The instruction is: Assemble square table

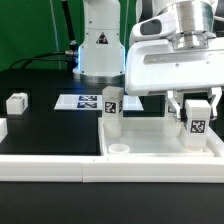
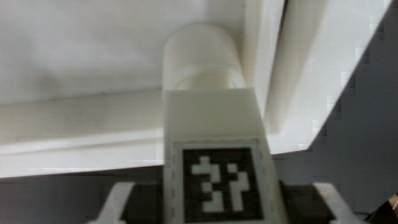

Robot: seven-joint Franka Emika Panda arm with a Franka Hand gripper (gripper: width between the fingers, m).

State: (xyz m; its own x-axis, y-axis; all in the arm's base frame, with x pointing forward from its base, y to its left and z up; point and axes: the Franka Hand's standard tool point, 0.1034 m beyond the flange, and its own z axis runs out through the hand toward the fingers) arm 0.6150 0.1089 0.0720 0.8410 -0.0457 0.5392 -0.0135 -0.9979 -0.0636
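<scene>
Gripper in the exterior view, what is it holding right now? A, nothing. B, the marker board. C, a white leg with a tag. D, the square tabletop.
C: the gripper is closed on a white tagged leg, with a finger pressed on each side, and the wrist view shows the same grip.

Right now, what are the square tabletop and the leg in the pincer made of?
Tabletop: probably hard plastic, smooth matte white; its raised rim looks moulded. Held leg: likely the same white plastic, with a printed black-and-white tag, perhaps paper, on one face.
</scene>
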